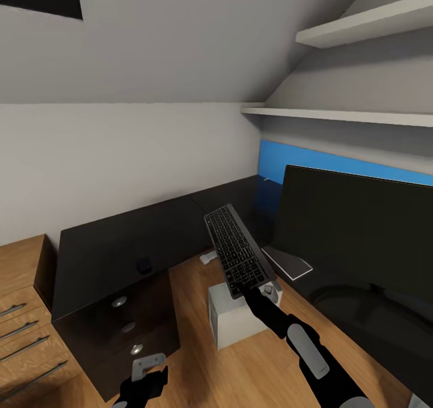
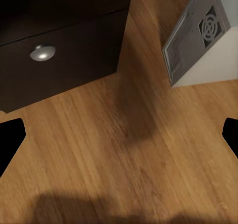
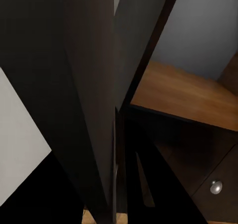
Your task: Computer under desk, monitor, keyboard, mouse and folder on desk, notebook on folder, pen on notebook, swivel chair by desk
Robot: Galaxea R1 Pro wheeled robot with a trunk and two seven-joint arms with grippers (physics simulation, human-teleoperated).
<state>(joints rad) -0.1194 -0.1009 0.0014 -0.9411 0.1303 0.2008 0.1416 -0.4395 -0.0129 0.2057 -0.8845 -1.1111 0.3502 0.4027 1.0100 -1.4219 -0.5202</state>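
One arm engaged: I am holding the keyboard [image 1: 237,250] clamped in the right gripper [image 1: 248,289], long axis toward 11 o'clock, desk [image 1: 120,239] lying at 10 o'clock.

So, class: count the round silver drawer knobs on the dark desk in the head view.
3, in a column down the desk's drawer front: the top knob, the middle knob and the bottom knob, just above the left hand. Others may be hidden.
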